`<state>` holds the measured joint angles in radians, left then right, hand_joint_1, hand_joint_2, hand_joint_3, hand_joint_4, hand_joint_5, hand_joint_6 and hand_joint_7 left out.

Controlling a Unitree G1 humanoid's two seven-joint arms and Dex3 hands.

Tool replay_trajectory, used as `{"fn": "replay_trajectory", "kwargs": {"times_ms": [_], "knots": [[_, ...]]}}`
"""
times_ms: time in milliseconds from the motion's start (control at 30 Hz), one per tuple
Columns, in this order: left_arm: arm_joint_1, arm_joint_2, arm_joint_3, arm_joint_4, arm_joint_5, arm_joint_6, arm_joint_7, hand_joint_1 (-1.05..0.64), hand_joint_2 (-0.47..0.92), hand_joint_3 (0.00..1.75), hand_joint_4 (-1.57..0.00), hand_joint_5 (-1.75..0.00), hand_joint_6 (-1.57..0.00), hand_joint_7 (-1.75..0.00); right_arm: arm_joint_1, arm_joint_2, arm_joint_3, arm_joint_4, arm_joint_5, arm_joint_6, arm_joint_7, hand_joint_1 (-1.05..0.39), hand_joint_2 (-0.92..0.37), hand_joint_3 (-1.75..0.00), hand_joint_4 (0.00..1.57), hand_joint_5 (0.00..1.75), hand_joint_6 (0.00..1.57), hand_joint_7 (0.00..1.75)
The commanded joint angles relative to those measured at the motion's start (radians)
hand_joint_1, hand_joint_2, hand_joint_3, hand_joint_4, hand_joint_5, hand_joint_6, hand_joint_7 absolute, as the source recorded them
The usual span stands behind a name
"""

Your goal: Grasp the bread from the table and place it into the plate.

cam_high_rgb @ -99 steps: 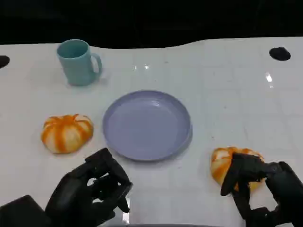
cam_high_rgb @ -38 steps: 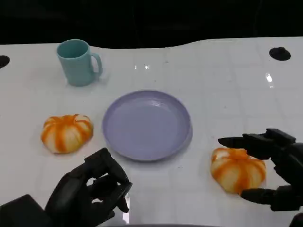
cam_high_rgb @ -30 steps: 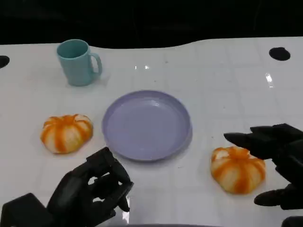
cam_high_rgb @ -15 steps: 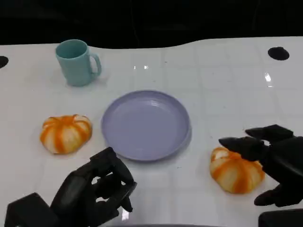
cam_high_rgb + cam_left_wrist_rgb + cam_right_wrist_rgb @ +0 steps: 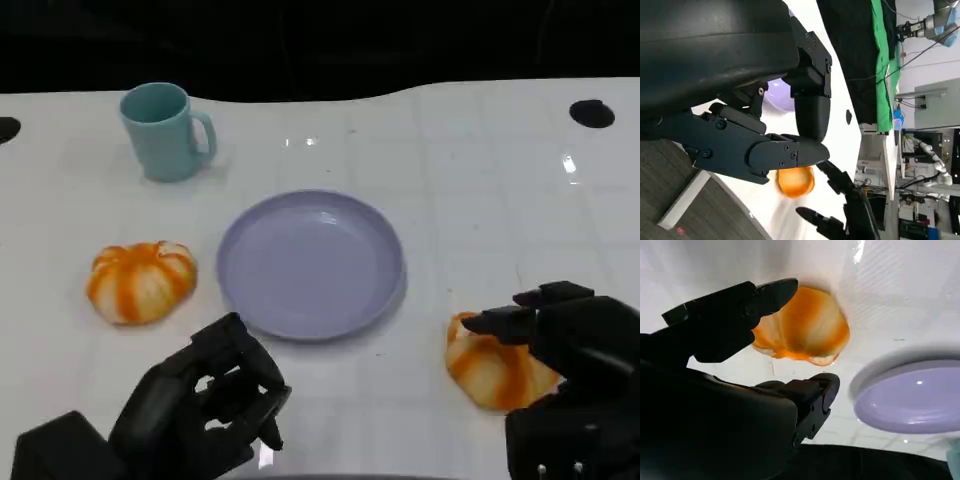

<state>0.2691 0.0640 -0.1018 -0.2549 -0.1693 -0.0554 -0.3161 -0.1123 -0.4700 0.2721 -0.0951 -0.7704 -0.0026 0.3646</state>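
Two orange-and-white pumpkin-shaped breads lie on the white table. One bread (image 5: 140, 282) is left of the lavender plate (image 5: 310, 262); the other bread (image 5: 490, 362) is at the plate's right front. My right hand (image 5: 568, 385) hovers over that right bread with its fingers (image 5: 505, 322) spread above it and covering its far right part. In the right wrist view the fingers (image 5: 740, 305) reach over the bread (image 5: 807, 327), with the thumb (image 5: 815, 390) apart from it and the plate (image 5: 912, 397) beyond. My left hand (image 5: 205, 405) sits near the front edge, fingers curled in, holding nothing.
A teal mug (image 5: 165, 130) stands at the back left. Black round marks (image 5: 592, 113) sit at the far table corners. The left wrist view shows my left hand (image 5: 755, 125), the right bread (image 5: 796, 181), my right hand (image 5: 840, 215) and a room behind.
My right hand opened above the right bread, spread wide, then came back down over it and now covers its far right part. The left hand stays curled.
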Motion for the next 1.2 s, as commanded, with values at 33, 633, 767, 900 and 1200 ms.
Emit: {"fn": "replay_trajectory", "kwargs": {"times_ms": [33,633,767,900,1200], "knots": [[0.007,0.008,0.004,-0.016,-0.003,0.004,0.008,-0.52,0.92,0.42,-0.69,-1.75,-0.47,-1.70,-0.057,0.012,0.031,0.079,-0.008,0.013,-0.018,-0.29,-0.84,-0.03,0.18,0.29,0.46,0.02],[0.013,0.009,-0.004,-0.030,0.007,0.004,0.018,-0.55,0.92,0.41,-0.69,-1.75,-0.49,-1.67,-0.226,0.117,0.097,0.479,-0.001,-0.027,-0.340,-0.20,-0.92,-0.10,0.75,1.05,1.08,0.25],[0.018,0.007,-0.006,-0.037,0.001,0.007,0.019,-0.54,0.92,0.41,-0.68,-1.75,-0.49,-1.66,-0.259,0.111,0.114,0.587,-0.012,-0.140,-0.517,-0.12,-0.69,-0.58,0.87,1.67,0.86,1.31],[0.023,0.005,-0.008,-0.043,-0.001,0.011,0.020,-0.53,0.92,0.42,-0.68,-1.75,-0.49,-1.65,-0.273,0.113,0.118,0.623,-0.012,-0.183,-0.603,-0.13,-0.53,-0.90,0.87,1.74,0.71,1.64],[0.029,0.018,-0.001,-0.050,0.002,0.015,0.016,-0.54,0.92,0.41,-0.67,-1.75,-0.48,-1.65,-0.274,0.118,0.114,0.624,-0.009,-0.214,-0.709,-0.12,-0.39,-1.14,0.90,1.75,0.76,1.60]]}}
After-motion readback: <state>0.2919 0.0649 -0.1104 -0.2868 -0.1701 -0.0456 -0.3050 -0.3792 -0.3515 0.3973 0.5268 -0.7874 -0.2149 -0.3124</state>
